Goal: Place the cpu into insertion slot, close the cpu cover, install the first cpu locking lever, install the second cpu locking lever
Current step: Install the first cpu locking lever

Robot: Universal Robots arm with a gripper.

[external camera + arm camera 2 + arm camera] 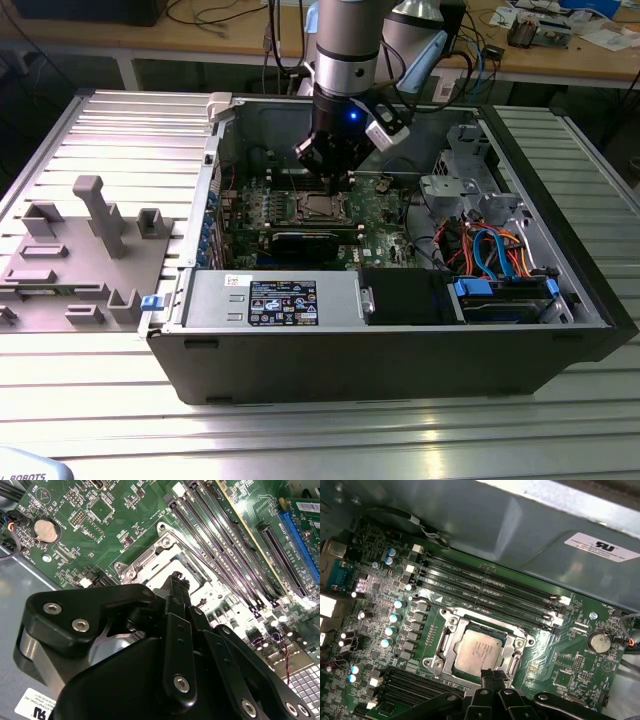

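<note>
Cpu point(479, 652) sits in socket; claw point(492, 676) just above.

In the exterior view an open computer case point(400, 330) is lying on the worktop point(300, 430), with a fixture block point(80, 260) sitting to the exterior view's left of it. The cpu point(477, 651) is sitting in its socket on the motherboard point(560, 665), and the gripper point(492, 676) is hanging just over the socket's edge.

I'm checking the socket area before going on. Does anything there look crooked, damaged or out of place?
Nothing stands out. In the first wrist view the cpu lies flat and square in its socket, framed by the cpu cover, with the gripper at its edge.
</note>
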